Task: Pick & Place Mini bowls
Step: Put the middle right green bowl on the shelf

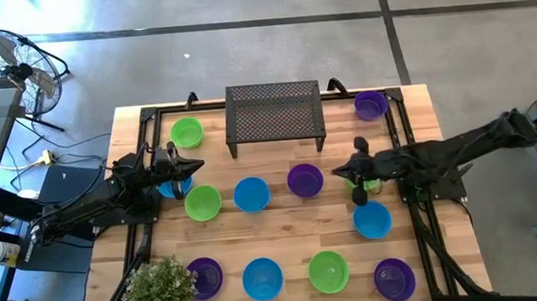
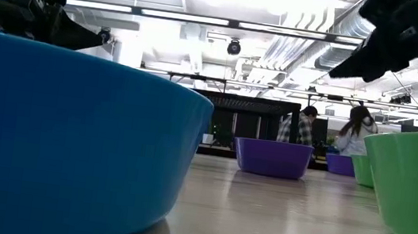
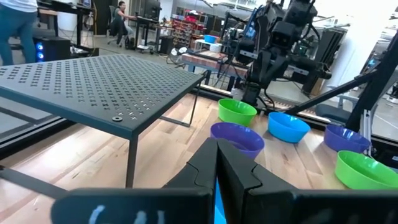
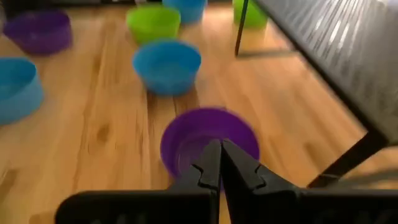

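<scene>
Claws (image 4: pixel 219 163) closed, holding nothing.

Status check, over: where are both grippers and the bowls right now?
Left gripper shut, over blue bowl. Right gripper shut, beside purple bowl. Other bowls loose on table. Black rack at back.
</scene>
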Available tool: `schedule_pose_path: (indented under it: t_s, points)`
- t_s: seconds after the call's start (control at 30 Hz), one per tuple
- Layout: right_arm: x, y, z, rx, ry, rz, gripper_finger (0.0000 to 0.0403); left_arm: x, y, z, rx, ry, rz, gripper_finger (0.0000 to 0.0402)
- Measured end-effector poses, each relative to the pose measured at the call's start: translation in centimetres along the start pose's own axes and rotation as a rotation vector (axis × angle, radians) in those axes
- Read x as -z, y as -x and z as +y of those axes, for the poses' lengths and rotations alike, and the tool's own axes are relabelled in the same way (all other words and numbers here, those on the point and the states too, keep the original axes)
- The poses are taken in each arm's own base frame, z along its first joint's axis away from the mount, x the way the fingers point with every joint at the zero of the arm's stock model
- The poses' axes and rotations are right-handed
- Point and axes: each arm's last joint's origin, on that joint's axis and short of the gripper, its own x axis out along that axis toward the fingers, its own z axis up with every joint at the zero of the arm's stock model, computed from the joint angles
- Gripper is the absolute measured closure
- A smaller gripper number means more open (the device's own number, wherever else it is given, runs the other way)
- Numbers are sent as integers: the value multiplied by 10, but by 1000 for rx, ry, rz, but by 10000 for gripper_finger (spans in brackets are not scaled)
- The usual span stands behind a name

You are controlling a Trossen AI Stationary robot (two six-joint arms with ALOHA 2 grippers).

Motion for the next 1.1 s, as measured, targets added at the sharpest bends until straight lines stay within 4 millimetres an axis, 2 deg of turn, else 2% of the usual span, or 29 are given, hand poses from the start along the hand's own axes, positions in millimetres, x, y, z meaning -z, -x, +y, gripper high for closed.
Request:
schedule_pose_path:
  t_s: [0.13,0.27,0.47,0.6,0.83,0.97,1.1]
  points:
    - [-7,-6,7,40,-81,177,380,0,0,0,0,7,0,399]
    - [-7,-5,10,94,-159,336,344,0,0,0,0,7,0,399]
    - [4,-3,9,189,-326,459,289,0,0,0,-2,-15,-1,399]
    - [11,-11,8,253,-414,530,265,0,0,0,-2,5,-1,399]
    - [28,-41,3,374,-557,698,257,0,0,0,2,10,0,399]
    - [37,-50,-2,477,-607,738,258,0,0,0,3,12,0,399]
    - [41,-55,-1,495,-599,763,267,0,0,0,3,12,0,399]
